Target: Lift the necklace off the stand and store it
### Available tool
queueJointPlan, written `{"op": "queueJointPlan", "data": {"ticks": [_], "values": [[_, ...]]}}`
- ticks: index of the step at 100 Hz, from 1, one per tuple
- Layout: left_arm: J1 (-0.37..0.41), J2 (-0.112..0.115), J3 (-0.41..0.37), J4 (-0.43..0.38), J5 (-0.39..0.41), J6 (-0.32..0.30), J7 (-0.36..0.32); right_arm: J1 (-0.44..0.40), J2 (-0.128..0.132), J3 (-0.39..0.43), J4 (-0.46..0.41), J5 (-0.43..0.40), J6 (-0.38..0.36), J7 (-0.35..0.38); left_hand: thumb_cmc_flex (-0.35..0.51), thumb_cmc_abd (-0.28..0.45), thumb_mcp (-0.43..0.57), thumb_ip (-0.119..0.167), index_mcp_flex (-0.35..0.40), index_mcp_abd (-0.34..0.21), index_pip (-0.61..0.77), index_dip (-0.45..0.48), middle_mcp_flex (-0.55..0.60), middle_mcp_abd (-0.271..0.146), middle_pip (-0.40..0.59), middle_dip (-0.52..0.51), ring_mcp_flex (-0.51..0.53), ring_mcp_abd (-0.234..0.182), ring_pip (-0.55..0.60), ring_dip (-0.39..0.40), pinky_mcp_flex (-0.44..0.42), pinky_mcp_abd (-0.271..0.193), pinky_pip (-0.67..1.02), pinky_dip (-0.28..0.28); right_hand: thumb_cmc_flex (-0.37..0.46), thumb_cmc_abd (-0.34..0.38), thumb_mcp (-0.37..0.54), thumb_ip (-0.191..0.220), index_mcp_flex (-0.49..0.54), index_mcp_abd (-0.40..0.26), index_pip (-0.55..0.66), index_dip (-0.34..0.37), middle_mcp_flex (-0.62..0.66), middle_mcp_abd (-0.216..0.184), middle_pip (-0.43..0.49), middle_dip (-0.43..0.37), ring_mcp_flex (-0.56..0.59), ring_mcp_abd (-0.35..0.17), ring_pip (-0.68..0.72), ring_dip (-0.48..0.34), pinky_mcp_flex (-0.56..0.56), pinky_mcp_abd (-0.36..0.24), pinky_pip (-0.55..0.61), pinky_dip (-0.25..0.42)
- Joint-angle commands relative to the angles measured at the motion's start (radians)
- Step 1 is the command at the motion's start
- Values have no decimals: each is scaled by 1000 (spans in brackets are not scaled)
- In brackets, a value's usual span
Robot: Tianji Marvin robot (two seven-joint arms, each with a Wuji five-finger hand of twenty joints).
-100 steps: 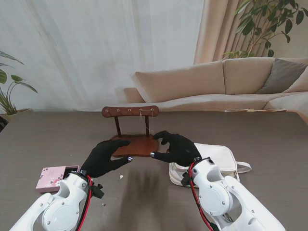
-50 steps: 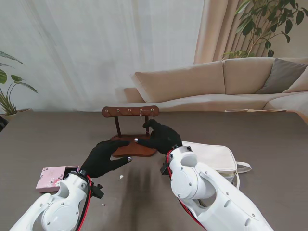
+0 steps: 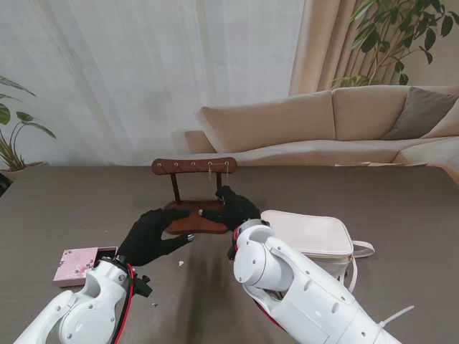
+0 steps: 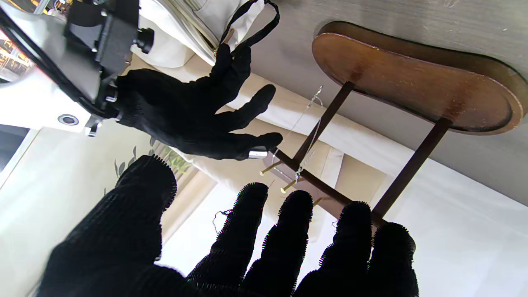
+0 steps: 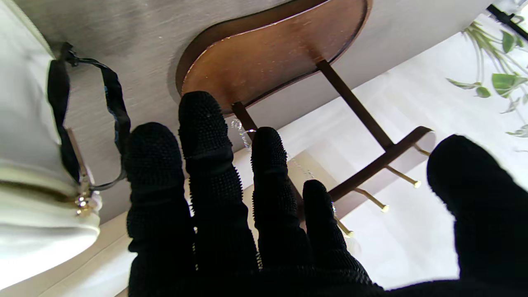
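Note:
The dark wooden stand (image 3: 193, 166) is a bar with brass pegs on two posts over an oval base (image 3: 203, 219). A thin silver necklace (image 3: 218, 173) hangs from the pegs at the bar's right end, seen as a fine chain (image 4: 308, 123) in the left wrist view. My left hand (image 3: 153, 236) is open, its fingers hovering over the base's left edge. My right hand (image 3: 231, 208) is open by the right post, fingers spread. In the right wrist view the chain (image 5: 242, 135) runs just beside its fingertips (image 5: 268, 144), with nothing gripped.
A white handbag (image 3: 310, 233) with a dark strap (image 5: 111, 103) lies just right of the stand, under my right forearm. A pink box (image 3: 77, 264) sits on the table to my near left. A sofa and plants stand beyond the table.
My right hand has moved left and away from me, from the base's right edge up to the right post and the hanging chain. The left hand has stayed still in the air.

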Motion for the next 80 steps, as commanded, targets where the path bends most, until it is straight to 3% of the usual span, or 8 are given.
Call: {"op": "queueJointPlan", "data": {"ticks": [1, 27, 80], "values": [[-1, -3, 1, 1, -9, 5, -23, 17, -24, -1, 20, 18, 20, -1, 10, 38, -21, 38, 12, 2, -12, -4, 6, 6, -1, 7, 25, 15, -10, -9, -6, 1, 0, 18, 0, 11, -26, 4, -69, 34, 7, -13, 12, 23, 19, 13, 40, 27, 21, 12, -109, 42, 50, 13], [-16, -1, 12, 11, -17, 11, -39, 70, -89, -7, 113, 87, 82, -77, 11, 39, -23, 38, 9, 2, -14, -5, 6, 6, -1, 8, 26, 14, -10, -12, -6, 1, 1, 19, -3, 24, -32, 8, -119, 113, -11, -54, -3, 31, 49, 5, 48, 39, 34, 8, -105, 54, 64, 4], [-17, 0, 12, 14, -11, -2, -38, 149, -209, -12, 302, 215, 133, -200, 12, 40, -25, 38, 20, 0, -9, -3, 10, 4, 0, 8, 28, 12, -7, -9, -4, 1, 1, 20, 12, 35, -50, 14, -110, 175, -202, -197, -11, 47, 87, -14, 68, 51, 57, 3, -92, 66, 90, -8]]}}
